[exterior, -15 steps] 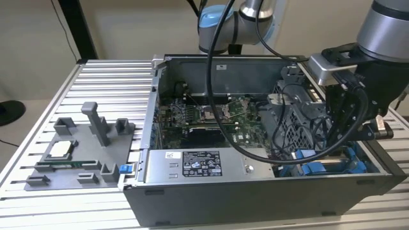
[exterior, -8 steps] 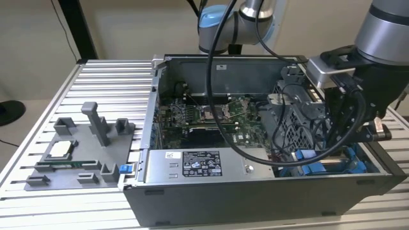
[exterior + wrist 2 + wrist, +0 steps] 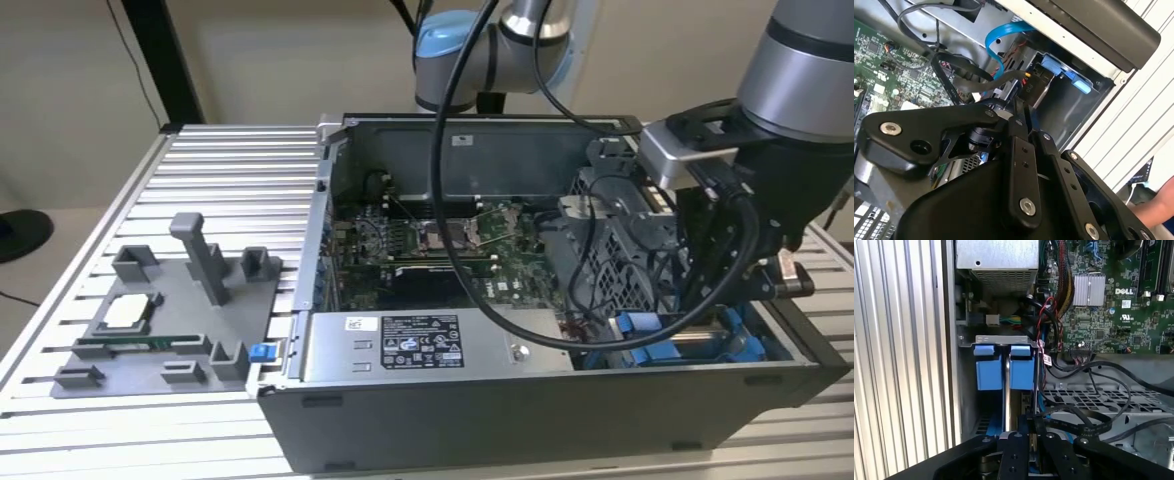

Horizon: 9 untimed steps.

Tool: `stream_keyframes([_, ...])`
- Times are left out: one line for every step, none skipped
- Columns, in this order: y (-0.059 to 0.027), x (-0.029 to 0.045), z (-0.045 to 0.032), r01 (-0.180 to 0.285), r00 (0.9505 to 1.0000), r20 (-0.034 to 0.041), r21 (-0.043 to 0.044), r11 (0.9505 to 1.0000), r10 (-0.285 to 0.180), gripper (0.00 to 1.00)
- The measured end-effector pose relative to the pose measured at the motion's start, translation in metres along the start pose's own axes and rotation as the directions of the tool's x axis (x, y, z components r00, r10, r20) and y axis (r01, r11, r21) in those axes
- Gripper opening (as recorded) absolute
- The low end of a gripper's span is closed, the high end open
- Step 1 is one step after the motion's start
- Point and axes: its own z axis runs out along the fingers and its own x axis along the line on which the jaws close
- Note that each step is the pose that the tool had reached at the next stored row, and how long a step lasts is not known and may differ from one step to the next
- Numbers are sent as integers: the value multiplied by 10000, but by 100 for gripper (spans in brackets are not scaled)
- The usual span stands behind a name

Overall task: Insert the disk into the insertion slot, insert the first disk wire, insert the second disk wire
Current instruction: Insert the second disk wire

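The disk (image 3: 667, 335), its blue bracket showing, sits down in the insertion slot (image 3: 767, 362) at the case's front corner on the exterior view's right. My gripper (image 3: 710, 315) reaches down into that corner. In the first wrist view the bracket's two blue tabs (image 3: 1004, 371) stand just beyond the gripper (image 3: 1026, 422), whose jaws look shut on the end of a black disk wire (image 3: 1064, 424). In the second wrist view the gripper (image 3: 1015, 107) is right beside the disk (image 3: 1041, 91), where a wire with yellow and red strands (image 3: 1026, 75) meets it.
The grey power-supply box (image 3: 420, 345) lies along the case front and the motherboard (image 3: 441, 245) behind it. A grey fixture with posts (image 3: 174, 320) stands on the ribbed table. A blue flat cable (image 3: 999, 45) loops near the bay. A person's arm (image 3: 1159, 207) is beside the table.
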Motion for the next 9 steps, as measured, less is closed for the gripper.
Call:
stream_keyframes([0, 0, 4, 0, 10000, 0, 3, 10000, 0, 0])
stream_keyframes([0, 0, 9, 0, 10000, 0, 5, 10000, 0, 0])
stream_keyframes([0, 0, 13, -1, 10000, 0, 7, 10000, 1, 0])
stream_keyframes([0, 0, 17, -1, 10000, 0, 8, 10000, 1, 0])
stream_keyframes([-1, 0, 21, -2, 10000, 0, 10, 10000, 2, 0])
stream_keyframes([-3, 0, 24, -1, 10000, -1, 11, 10000, 1, 0])
stream_keyframes([-4, 0, 28, -1, 10000, 1, 12, 10000, 1, 0])
stream_keyframes([-6, 0, 32, 0, 10000, 0, 13, 10000, 0, 0])
stream_keyframes([-6, 0, 35, -1, 10000, 0, 14, 10000, 1, 0])
